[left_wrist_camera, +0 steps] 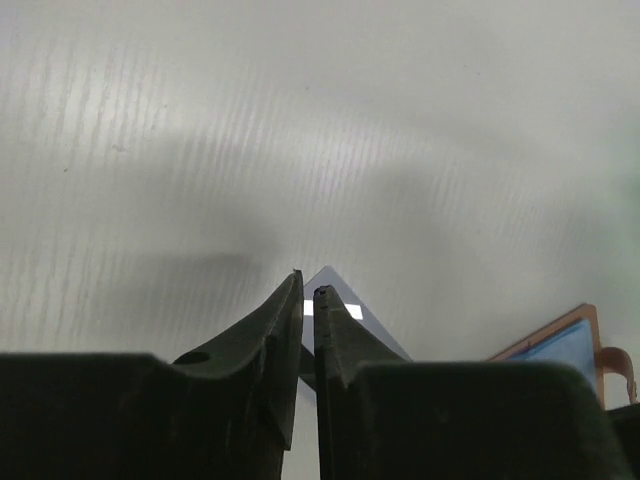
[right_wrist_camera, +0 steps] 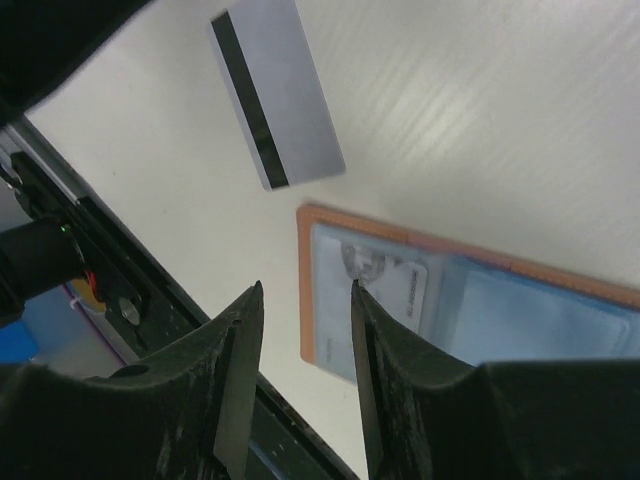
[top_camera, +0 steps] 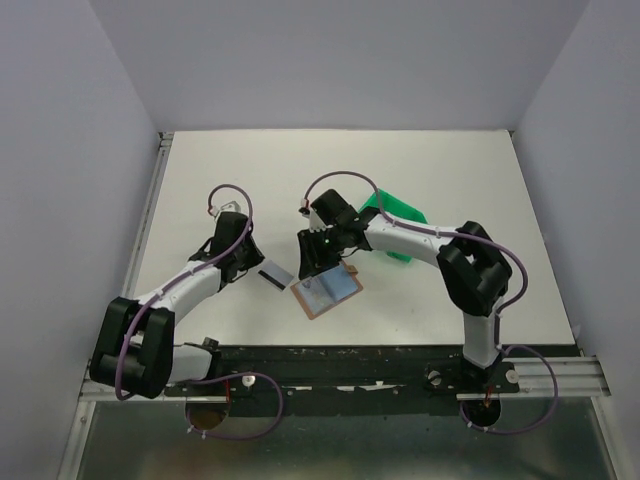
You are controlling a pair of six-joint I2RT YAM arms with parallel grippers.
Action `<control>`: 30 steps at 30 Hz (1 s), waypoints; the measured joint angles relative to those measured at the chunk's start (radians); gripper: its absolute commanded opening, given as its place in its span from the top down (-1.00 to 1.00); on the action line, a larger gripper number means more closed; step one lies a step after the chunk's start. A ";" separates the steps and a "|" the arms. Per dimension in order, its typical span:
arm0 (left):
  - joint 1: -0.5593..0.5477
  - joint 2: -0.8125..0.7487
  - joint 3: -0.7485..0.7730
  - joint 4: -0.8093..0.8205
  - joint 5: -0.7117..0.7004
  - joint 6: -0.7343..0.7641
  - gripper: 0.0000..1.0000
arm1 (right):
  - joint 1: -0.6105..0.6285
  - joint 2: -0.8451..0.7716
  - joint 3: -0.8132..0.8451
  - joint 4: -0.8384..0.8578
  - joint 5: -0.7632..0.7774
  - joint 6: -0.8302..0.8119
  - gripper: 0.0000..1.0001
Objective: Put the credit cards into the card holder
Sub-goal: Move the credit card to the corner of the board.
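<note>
The grey card (right_wrist_camera: pixel 275 100) lies flat by my closed, empty left tool (left_wrist_camera: pixel 308 285), at ten o'clock of the open wallet (top_camera: pixel 325 292) on the counter (top_camera: pixel 450 180). My right tool (right_wrist_camera: pixel 300 300) hovers above the wallet, open and empty. Next, I judge, the card must be slid into a pocket while the right tool steadies the wallet.

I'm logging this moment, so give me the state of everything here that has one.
card holder, lying open.
tucked card, inside the holder.
loose card, flat outside the holder, stripe up.
left gripper, shut, empty.
right gripper, open, empty, above the holder.
</note>
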 measured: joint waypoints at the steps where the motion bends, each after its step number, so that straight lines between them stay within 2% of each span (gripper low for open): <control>1: 0.001 0.024 0.013 0.010 0.008 0.009 0.43 | 0.000 -0.016 -0.027 0.000 0.001 0.003 0.03; 7: 0.001 0.115 0.060 0.048 0.037 0.047 0.38 | 0.000 -0.135 -0.155 0.000 0.010 0.014 0.03; 16: -0.013 0.212 0.079 0.061 0.046 0.080 0.32 | 0.000 -0.269 -0.243 0.019 0.022 0.014 0.03; 30: -0.164 0.268 0.145 0.016 -0.026 0.113 0.39 | 0.000 -0.356 -0.350 0.023 0.037 0.016 0.03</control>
